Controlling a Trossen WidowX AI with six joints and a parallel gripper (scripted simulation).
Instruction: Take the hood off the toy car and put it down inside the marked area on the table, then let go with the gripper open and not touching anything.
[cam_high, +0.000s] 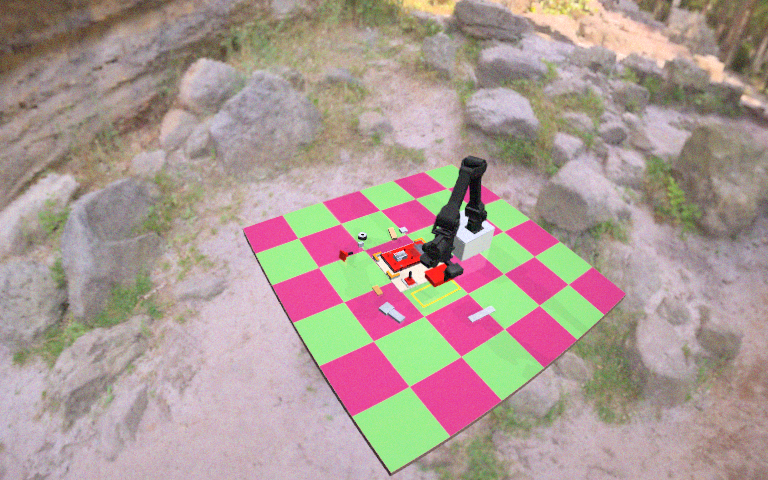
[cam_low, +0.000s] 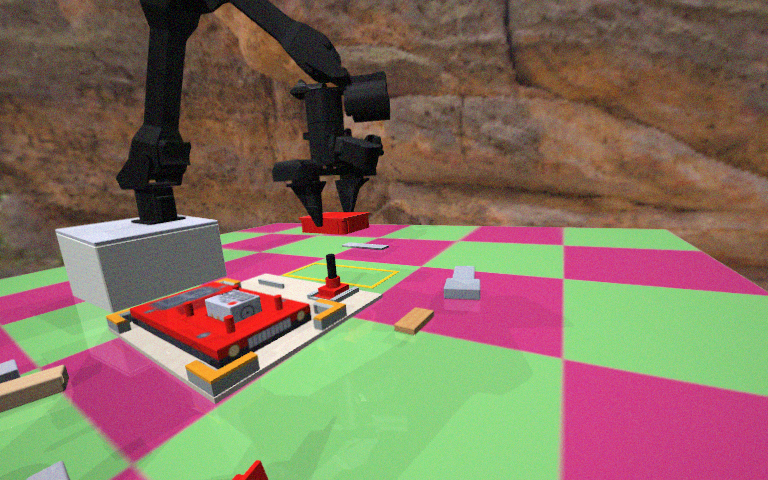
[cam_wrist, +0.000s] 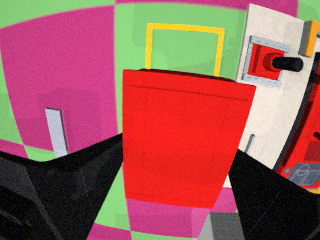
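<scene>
The red hood (cam_high: 434, 275) (cam_low: 346, 224) (cam_wrist: 185, 120) is off the car and held in the air. My gripper (cam_high: 445, 271) (cam_low: 334, 218) (cam_wrist: 178, 145) is shut on it, with one finger at each side. The marked area, a yellow outline (cam_high: 441, 298) (cam_low: 362, 267) (cam_wrist: 185, 27), lies on the table beside the car's board; in the wrist view the hood covers its near end. The toy car (cam_high: 390, 262) (cam_low: 186, 325) (cam_wrist: 307, 145) sits on the board, its grey engine block (cam_high: 399, 255) (cam_low: 233, 306) uncovered.
A red part with a black upright post (cam_high: 410, 279) (cam_low: 331, 267) (cam_wrist: 287, 63) stands on the board near the outline. A grey bar (cam_high: 481, 314) (cam_low: 365, 246) (cam_wrist: 56, 132), a stepped grey block (cam_high: 391, 312) (cam_low: 461, 288) and a wooden block (cam_high: 377, 290) (cam_low: 414, 321) lie around it.
</scene>
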